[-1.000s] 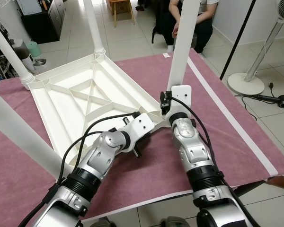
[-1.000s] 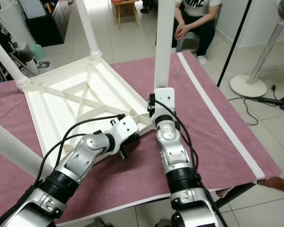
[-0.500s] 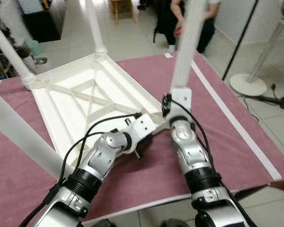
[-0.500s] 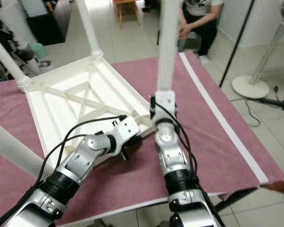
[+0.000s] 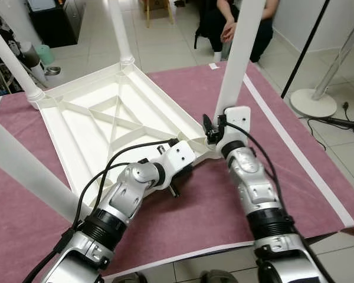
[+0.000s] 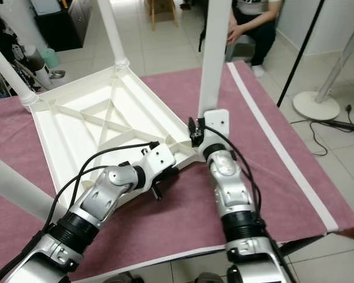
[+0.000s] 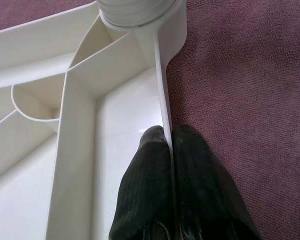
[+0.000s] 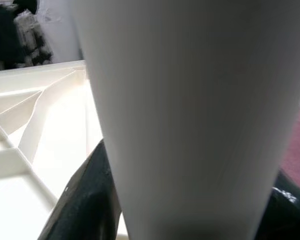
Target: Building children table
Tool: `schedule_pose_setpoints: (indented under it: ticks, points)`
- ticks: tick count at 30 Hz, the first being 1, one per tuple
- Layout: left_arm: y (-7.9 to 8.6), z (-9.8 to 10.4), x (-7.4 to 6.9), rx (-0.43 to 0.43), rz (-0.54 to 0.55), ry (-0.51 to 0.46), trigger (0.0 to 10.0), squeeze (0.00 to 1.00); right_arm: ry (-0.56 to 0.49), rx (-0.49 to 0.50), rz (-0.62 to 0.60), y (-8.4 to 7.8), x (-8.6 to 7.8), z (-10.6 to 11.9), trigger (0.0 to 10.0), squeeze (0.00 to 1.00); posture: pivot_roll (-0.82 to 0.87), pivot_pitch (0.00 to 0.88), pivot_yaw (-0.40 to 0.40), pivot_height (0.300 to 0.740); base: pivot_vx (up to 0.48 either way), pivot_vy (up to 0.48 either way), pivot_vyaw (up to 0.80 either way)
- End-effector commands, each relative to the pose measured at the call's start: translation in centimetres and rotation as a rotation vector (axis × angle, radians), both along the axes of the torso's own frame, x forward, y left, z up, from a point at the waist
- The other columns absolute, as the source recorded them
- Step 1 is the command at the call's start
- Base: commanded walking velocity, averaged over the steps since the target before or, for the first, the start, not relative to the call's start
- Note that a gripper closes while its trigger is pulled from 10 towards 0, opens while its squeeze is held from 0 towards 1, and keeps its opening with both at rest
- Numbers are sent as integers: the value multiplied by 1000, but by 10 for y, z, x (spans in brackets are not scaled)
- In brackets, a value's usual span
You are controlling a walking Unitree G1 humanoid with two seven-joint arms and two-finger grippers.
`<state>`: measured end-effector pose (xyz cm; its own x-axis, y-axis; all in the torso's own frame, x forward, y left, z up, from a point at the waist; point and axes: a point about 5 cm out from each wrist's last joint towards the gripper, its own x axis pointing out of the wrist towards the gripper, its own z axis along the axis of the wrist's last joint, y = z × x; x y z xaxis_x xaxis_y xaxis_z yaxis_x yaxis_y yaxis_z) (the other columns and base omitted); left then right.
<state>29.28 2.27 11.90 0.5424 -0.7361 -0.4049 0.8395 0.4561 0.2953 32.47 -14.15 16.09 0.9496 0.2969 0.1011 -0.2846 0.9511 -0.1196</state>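
The left hand [image 7: 169, 150] pinches the tabletop [image 5: 100, 127] rim; the right hand [image 8: 190, 200] is open around the leg [image 5: 239, 56]. If the leg leans, its socket thread may jam.

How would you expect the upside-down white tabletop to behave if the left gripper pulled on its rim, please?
The white tabletop looks like thin ribbed plastic, so probably stiff yet light. Lying on the maroon cloth, it would likely slide or drag the cloth. The left gripper pinches only the thin rim, which might slip out. The tall leg between the right gripper's open fingers could lever it.
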Motion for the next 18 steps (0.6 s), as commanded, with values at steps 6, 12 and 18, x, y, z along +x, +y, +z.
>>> schedule_pose_setpoints:
  ticks: [6,12,18]
  points:
    - [11,-18,-3,66,23,56,0,0,42,-112,248,-15,-16,1,10000,0,-30,0,127,740,0,0,0]
    - [12,-18,-4,69,15,56,0,0,59,-201,271,-36,-8,5,10000,0,-23,0,132,740,0,0,0]
    - [13,-17,-3,73,17,54,0,0,76,-234,302,-40,-2,6,10000,0,-12,0,131,740,0,0,0]
